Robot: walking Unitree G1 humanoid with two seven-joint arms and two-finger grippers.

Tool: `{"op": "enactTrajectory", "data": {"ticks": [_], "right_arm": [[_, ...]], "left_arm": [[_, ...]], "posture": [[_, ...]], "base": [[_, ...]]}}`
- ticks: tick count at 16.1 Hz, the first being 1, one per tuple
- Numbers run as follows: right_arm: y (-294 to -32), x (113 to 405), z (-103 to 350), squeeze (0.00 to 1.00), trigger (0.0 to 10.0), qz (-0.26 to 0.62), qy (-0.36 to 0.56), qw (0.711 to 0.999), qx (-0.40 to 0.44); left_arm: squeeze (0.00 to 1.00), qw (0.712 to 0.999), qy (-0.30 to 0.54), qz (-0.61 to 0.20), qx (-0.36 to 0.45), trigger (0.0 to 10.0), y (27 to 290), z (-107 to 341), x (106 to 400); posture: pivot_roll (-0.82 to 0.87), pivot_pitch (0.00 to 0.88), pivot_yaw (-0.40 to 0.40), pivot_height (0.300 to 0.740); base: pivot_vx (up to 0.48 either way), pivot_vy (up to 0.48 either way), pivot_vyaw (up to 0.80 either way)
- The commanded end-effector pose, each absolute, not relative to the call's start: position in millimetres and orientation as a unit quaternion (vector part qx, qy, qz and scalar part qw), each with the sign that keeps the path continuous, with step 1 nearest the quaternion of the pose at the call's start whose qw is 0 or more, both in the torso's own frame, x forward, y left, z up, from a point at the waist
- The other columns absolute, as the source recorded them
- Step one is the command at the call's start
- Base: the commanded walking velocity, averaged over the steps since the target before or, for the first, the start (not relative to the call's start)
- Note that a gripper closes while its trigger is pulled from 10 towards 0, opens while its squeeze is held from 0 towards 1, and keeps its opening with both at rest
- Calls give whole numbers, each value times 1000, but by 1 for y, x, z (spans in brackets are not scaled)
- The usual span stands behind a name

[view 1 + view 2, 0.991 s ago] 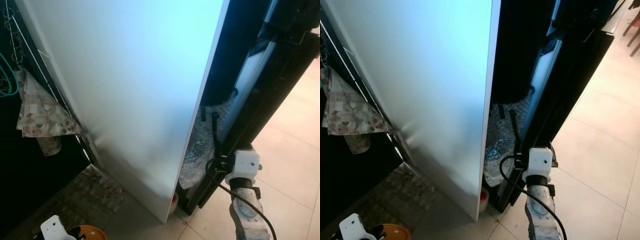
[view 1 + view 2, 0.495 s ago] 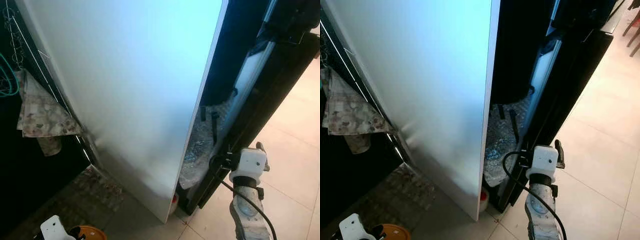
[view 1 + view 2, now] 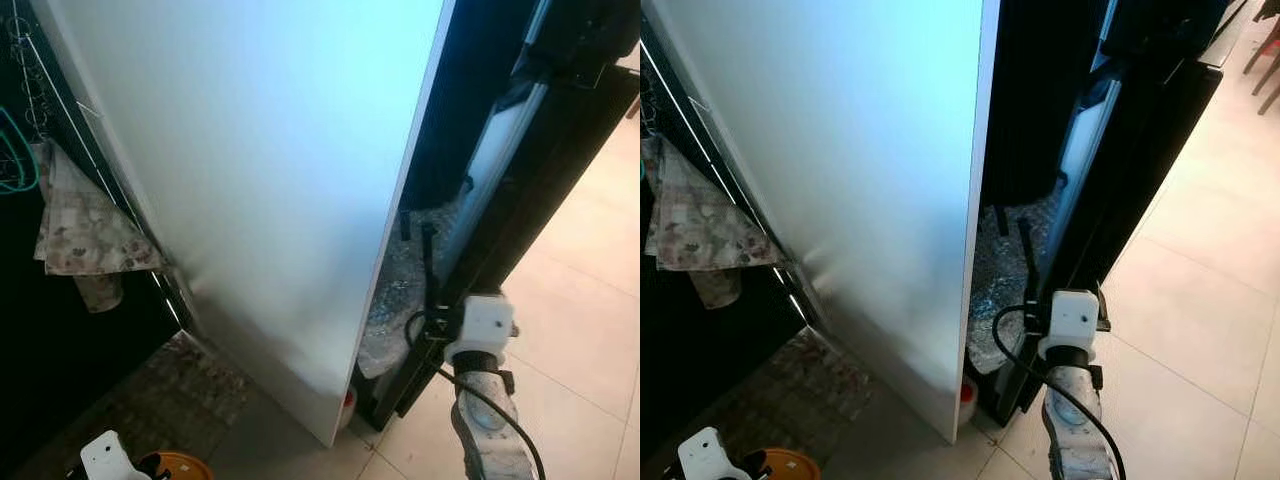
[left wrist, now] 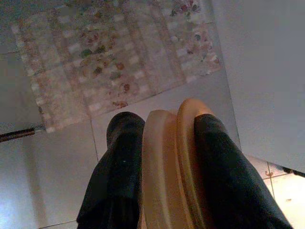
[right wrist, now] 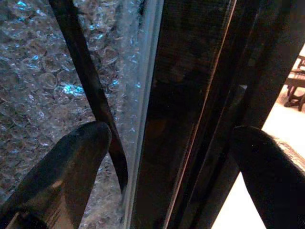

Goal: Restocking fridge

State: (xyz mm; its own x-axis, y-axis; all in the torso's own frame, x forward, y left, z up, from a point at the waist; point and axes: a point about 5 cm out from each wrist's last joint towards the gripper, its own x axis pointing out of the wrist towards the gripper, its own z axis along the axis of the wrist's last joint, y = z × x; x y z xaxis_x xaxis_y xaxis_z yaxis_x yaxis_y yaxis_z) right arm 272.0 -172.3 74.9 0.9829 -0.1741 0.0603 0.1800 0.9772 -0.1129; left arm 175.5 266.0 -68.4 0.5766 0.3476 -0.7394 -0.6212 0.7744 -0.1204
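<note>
The fridge door (image 3: 280, 180) stands open, its white panel broad ahead; beside it the dark door (image 3: 520, 190) stands ajar, with bubble wrap (image 3: 395, 300) in the gap between them. The right hand (image 5: 176, 157) is spread, its fingers (image 5: 66, 167) on either side of the dark door's edge near the floor. The left hand (image 4: 162, 162) hangs low, pinching an orange plate (image 4: 169, 167) on edge over a patterned mat (image 4: 114, 57). A floral cloth (image 3: 85, 225) hangs further left.
</note>
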Motion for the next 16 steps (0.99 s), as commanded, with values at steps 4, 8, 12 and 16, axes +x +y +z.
{"op": "enactTrajectory", "data": {"ticks": [4,8,12,16], "right_arm": [[-176,276,80,0,10000,-97,-34,993,-65],[-180,277,81,0,10000,-116,-36,990,-69],[-183,282,85,0,10000,-126,-42,988,-76],[-189,283,86,0,10000,-139,-40,986,-82]], "left_arm": [[0,867,382,267,-179,10000,258,-72,174],[0,866,384,268,-178,10000,258,-73,172],[0,865,385,270,-176,10000,260,-73,170],[0,863,390,269,-179,10000,257,-75,168]], "posture": [[30,0,-3,740],[34,0,-7,740],[29,0,-8,740],[27,0,-7,740]], "base": [[0,0,0],[0,0,0],[0,0,0],[0,0,0]]}}
